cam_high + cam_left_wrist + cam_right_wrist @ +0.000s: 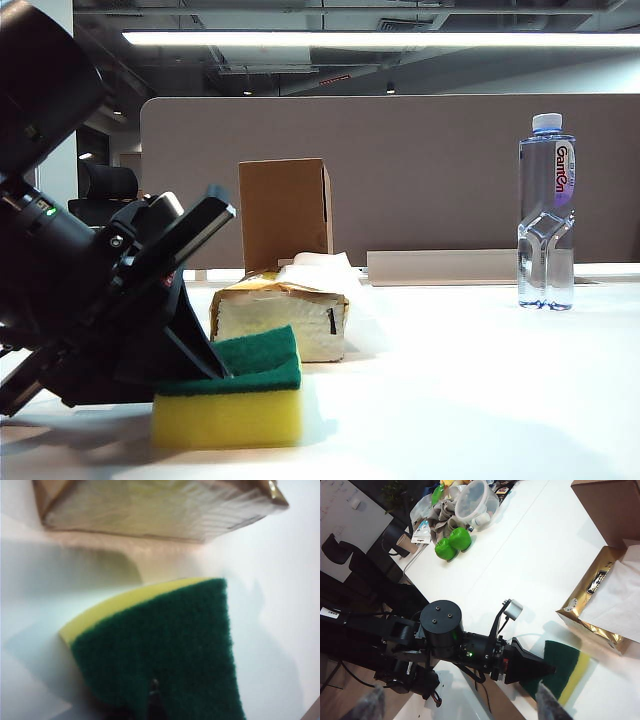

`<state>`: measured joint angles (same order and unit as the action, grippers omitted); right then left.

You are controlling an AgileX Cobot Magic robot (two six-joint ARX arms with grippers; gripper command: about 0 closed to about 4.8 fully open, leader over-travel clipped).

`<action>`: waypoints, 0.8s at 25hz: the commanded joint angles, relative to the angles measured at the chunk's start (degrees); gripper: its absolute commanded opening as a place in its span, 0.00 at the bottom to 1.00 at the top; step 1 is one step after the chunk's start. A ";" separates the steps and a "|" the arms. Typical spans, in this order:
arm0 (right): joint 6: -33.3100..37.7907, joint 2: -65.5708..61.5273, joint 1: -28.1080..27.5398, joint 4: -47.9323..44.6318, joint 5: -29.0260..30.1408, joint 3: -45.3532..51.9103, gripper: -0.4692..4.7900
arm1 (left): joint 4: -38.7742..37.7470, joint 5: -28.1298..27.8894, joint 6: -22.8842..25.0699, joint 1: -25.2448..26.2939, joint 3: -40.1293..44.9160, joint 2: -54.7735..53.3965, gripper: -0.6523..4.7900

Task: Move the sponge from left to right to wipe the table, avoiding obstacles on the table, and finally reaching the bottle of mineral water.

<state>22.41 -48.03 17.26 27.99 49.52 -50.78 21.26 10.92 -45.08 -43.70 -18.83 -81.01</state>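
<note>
The yellow sponge (235,400) with its green scouring layer lies flat on the white table (470,390) near the front left. My left gripper (216,362) is shut on the sponge's green top (165,650), and its dark fingertips barely show. Just behind stands the gold-edged tissue pack (285,312), with the brown cardboard box (285,210) behind that. The bottle of mineral water (546,225) stands upright at the far right. My right gripper (457,711) hangs open high above, looking down on the left arm, the sponge (567,670), the tissue pack (600,597) and the box (615,505).
A grey partition (430,170) runs behind the table. In the right wrist view, green round objects (452,544), a clear plastic tub (476,500) and a paper cup (405,543) sit on a neighbouring white desk. The table's edge (485,700) runs under the left arm.
</note>
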 commanded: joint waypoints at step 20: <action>-1.46 1.66 0.04 0.57 0.76 -0.24 0.83 | -8.57 3.02 0.04 -0.09 0.68 3.02 0.47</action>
<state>21.34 -46.48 17.26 29.12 49.76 -50.78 19.29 13.45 -45.30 -43.75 -18.83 -78.08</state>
